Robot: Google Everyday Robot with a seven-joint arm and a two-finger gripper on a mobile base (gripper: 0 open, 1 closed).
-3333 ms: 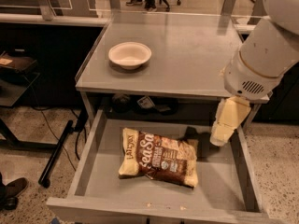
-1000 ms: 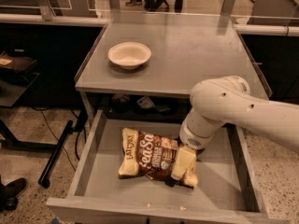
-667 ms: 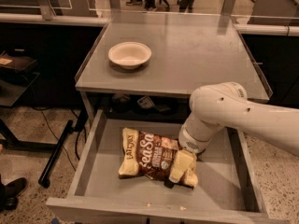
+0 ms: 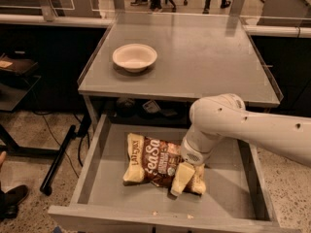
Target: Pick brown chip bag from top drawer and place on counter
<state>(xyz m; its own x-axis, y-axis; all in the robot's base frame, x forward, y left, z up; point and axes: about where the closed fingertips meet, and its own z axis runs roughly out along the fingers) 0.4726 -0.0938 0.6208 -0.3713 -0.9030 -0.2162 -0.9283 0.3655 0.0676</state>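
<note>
The brown chip bag lies flat in the open top drawer, its dark middle with white lettering up and cream ends left and right. My gripper is down in the drawer on the bag's right end, its cream fingers pressed against the bag there. The white arm reaches in from the right over the drawer. The counter is the grey table top above the drawer.
A white bowl sits on the counter's left part. Dark side desks stand left and right of the table. Cables and a black stand leg lie on the floor at the left. Some items sit in the shadow behind the drawer.
My arm came down from the drawer's right side onto the bag's right end. In the last second it hardly shifted; the bag stays in place.
</note>
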